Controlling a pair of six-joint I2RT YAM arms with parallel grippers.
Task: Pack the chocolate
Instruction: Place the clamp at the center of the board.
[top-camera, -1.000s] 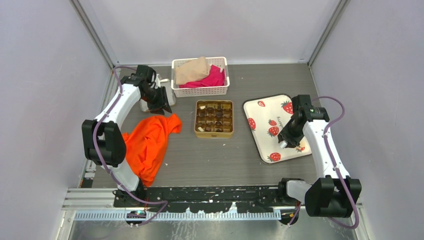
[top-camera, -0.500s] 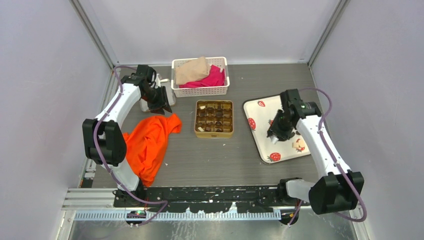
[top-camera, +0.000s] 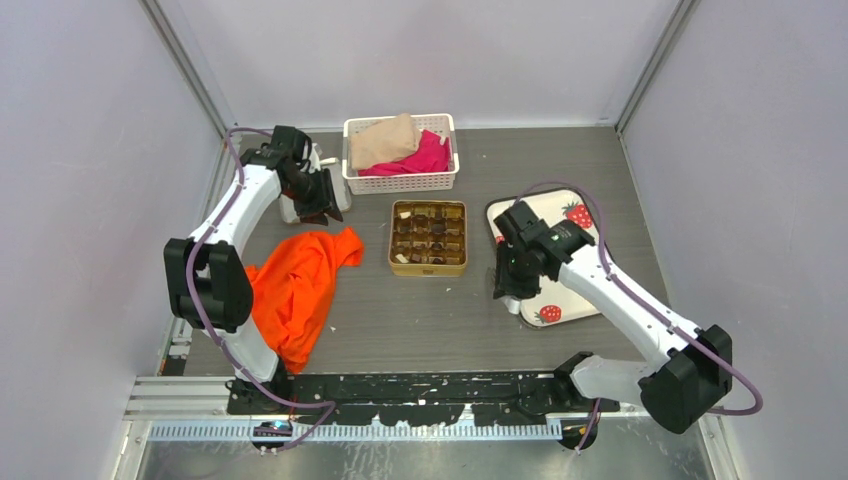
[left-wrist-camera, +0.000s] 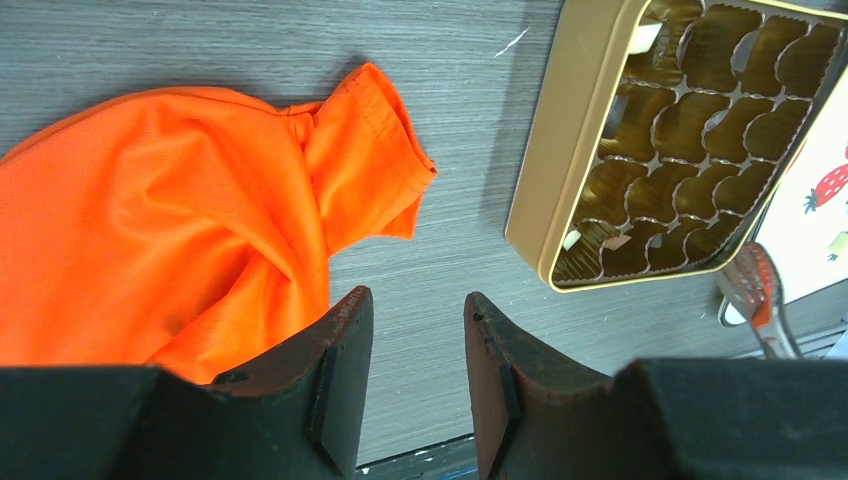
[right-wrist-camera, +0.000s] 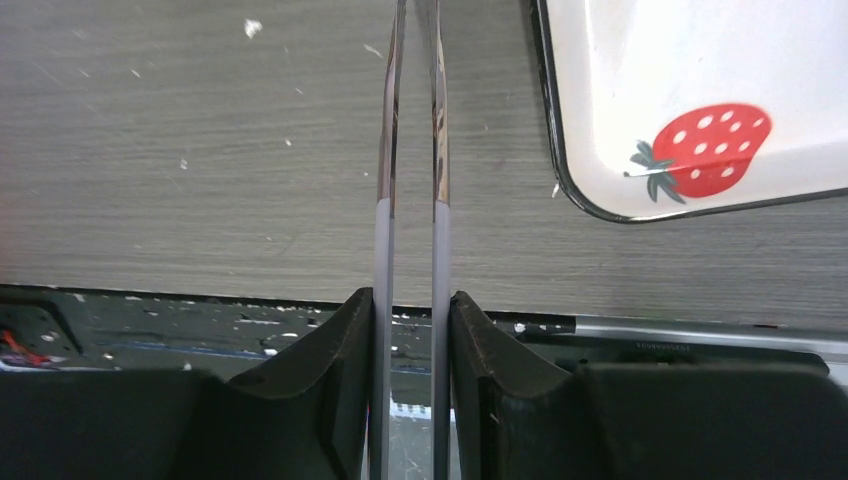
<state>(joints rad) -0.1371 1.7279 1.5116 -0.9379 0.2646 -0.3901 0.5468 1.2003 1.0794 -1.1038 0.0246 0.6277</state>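
Note:
The gold tin (top-camera: 429, 262) sits mid-table with dark chocolate pieces (top-camera: 437, 228) in some of its brown compartments; a cream piece (left-wrist-camera: 645, 38) shows in the left wrist view. My right gripper (top-camera: 507, 288) is shut on a pair of metal tongs (right-wrist-camera: 385, 150), which point down at the table beside the left edge of the strawberry tray (top-camera: 548, 205). The tongs' tip (left-wrist-camera: 755, 290) hangs near the tin's corner; whether it holds anything I cannot tell. My left gripper (top-camera: 318, 205) hovers at the back left, jaws open and empty (left-wrist-camera: 415, 300).
A white basket (top-camera: 400, 182) with beige and pink cloth stands at the back. An orange garment (top-camera: 300, 280) lies left of the tin. A small white object (top-camera: 290, 210) sits under the left arm. The black front rail (right-wrist-camera: 200, 330) runs in front of the right gripper.
My right arm has swung left with the tongs, from over the strawberry tray to its left edge near the tin. The left arm has not moved.

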